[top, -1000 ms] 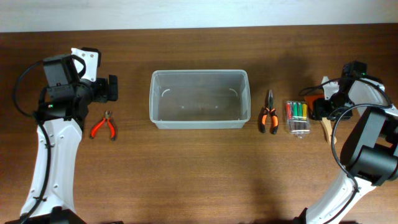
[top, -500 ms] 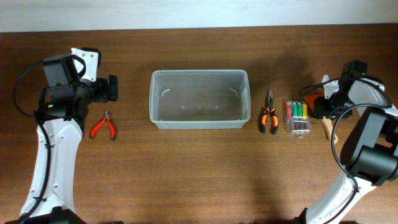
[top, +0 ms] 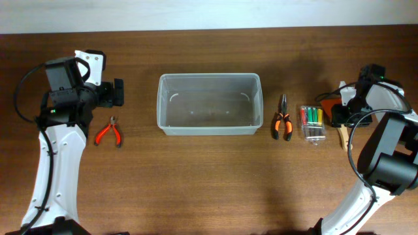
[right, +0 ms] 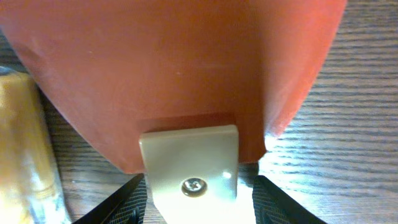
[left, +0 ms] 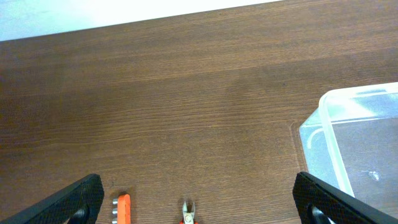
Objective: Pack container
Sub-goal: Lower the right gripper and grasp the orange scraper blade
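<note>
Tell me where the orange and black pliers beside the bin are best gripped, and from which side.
Probably across both handles, coming straight down from above. The pliers lie flat, nose toward the far edge, handles close together, so one sideways pinch could span them. The thin nose offers less hold.

A robot test bench, not a home: a bare wood-grain table (top: 209, 189) before a plain white backdrop (top: 209, 13), where a clear container (top: 209, 129) has red pliers (top: 109, 132) to its left and orange-handled pliers (top: 282, 125) and a bit case (top: 312, 124) to its right.
</note>
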Robot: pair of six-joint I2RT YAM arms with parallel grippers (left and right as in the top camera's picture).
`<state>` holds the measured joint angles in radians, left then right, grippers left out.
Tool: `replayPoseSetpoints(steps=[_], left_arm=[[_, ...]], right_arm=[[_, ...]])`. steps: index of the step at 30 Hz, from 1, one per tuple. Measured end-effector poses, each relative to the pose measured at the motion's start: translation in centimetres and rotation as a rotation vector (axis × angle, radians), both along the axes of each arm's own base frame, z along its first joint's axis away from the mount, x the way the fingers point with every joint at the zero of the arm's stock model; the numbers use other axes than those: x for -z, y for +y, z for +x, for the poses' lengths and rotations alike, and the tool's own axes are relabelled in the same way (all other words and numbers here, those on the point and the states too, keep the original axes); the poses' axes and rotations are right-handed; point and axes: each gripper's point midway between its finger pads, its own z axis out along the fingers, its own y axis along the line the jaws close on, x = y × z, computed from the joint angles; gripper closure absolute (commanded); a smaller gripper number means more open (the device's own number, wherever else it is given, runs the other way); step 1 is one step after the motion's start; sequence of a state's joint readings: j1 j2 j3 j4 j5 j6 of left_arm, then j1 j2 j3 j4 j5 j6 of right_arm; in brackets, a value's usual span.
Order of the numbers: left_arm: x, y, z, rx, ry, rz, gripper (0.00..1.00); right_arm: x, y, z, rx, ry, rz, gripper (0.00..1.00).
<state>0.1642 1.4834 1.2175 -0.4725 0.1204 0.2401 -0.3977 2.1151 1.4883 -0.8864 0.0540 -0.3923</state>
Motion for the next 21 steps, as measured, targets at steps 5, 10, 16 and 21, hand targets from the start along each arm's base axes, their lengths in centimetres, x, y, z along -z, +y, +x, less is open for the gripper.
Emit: replayPoseSetpoints(steps=[5,10,16,21], left_arm=[[0.0,0.0,0.0,0.000,0.000,0.000,0.01],[0.0,0.0,0.0,0.000,0.000,0.000,0.01],[0.0,0.0,0.0,0.000,0.000,0.000,0.01],[0.0,0.0,0.0,0.000,0.000,0.000,0.01]], right_arm=[[0.0,-0.1,-0.1,0.001,0.003,-0.009,0.45],[0.0,-0.1,0.0,0.000,-0.001,-0.006,0.44],[0.0,0.0,0.4,-0.001,-0.019,0.002,0.41],[0.0,0.5,1.1,-0.003,-0.050,0.034,0.41]])
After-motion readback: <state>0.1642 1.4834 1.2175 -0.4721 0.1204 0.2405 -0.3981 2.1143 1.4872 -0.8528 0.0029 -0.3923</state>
